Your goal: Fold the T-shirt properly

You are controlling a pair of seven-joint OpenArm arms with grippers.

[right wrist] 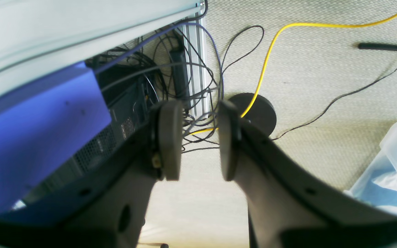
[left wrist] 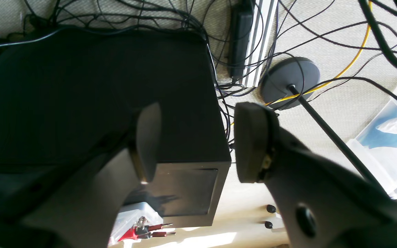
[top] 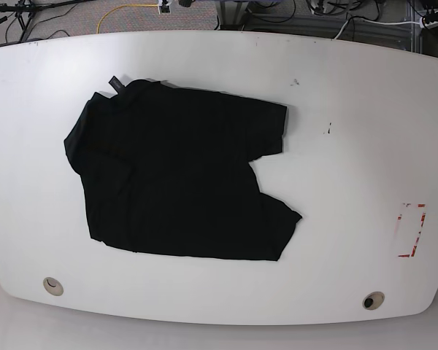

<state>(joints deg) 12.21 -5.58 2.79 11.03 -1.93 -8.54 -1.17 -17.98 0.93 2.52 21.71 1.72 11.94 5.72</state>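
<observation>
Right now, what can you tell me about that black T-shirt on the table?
The T-shirt is plain black, soft-looking cloth with short sleeves. It lies flat and spread out, not yet folded, on the left half of the white table in the base view. One sleeve points to the upper right, and the hem corner juts out at the lower right. A small dark tab sticks up at its top left edge. Nothing but the table touches it, and no print shows.

Base view shows neither claw. The bench point(top: 350, 146) is clipped at the sides, and the tiny tag point(top: 116, 83) at the T-shirt point(top: 175, 182) collar, upper left, is unreadable.
</observation>
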